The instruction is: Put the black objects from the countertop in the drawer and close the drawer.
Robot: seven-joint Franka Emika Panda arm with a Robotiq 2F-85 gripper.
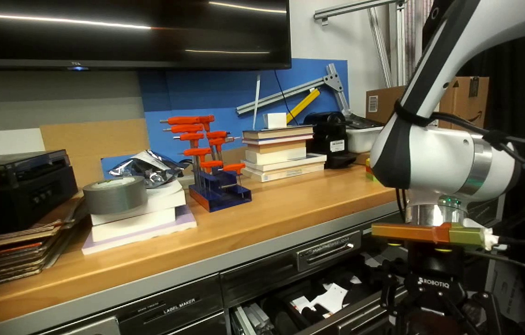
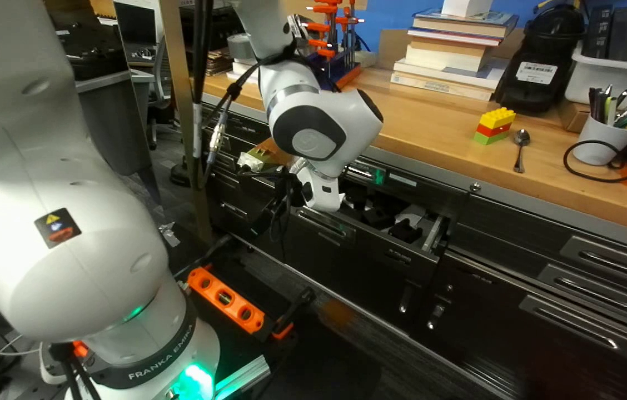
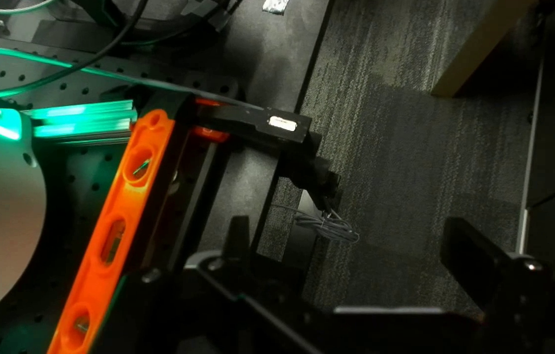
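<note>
The wide dark-grey drawer (image 2: pixel 408 258) stands pulled out below the wooden countertop (image 2: pixel 430 119). Inside it, in an exterior view, lie two blocky black objects (image 2: pixel 405 230), one farther toward the arm (image 2: pixel 377 218). Pale cutouts (image 1: pixel 332 298) of the drawer lining show in an exterior view. My gripper (image 3: pixel 346 221) is open, its dark fingers wide apart with only floor and a coiled cable visible between them. In an exterior view it hangs beside the drawer front, partly cut off by the lower edge. The wrist view has it above the floor between robot base and cabinets.
On the countertop are book stacks (image 1: pixel 283 156), a hex-key stand (image 1: pixel 220 190), a larger black device (image 2: pixel 536 72), toy bricks (image 2: pixel 494 126), a spoon (image 2: pixel 520 150) and a pen cup (image 2: pixel 605 139). An orange level (image 3: pixel 115 241) sits by the robot base.
</note>
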